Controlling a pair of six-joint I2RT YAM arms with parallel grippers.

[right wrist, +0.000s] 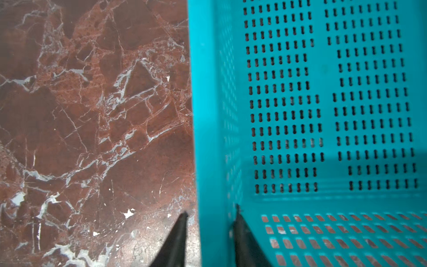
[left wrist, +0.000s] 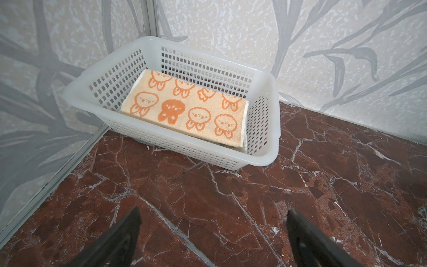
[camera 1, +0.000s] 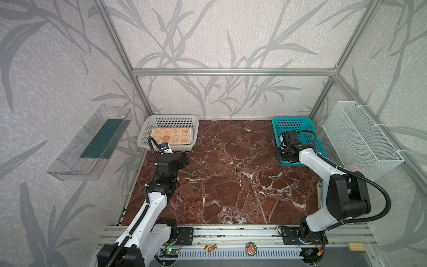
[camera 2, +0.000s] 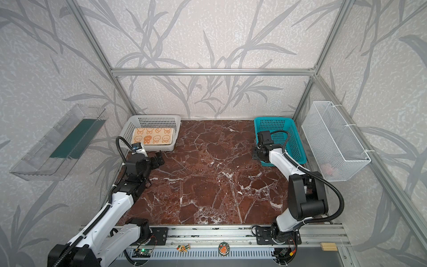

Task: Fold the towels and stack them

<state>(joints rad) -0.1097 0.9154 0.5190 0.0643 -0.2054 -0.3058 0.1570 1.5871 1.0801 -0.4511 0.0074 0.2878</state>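
Twin high overviews; wrist cameras near white basket, teal basket

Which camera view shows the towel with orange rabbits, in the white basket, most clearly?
The left wrist view: the towel lies close and sharp, folded flat in the white basket, other layers showing under its edge. In both top views it is small and distant. The right wrist view does not show it.

Stacked towels in white basket
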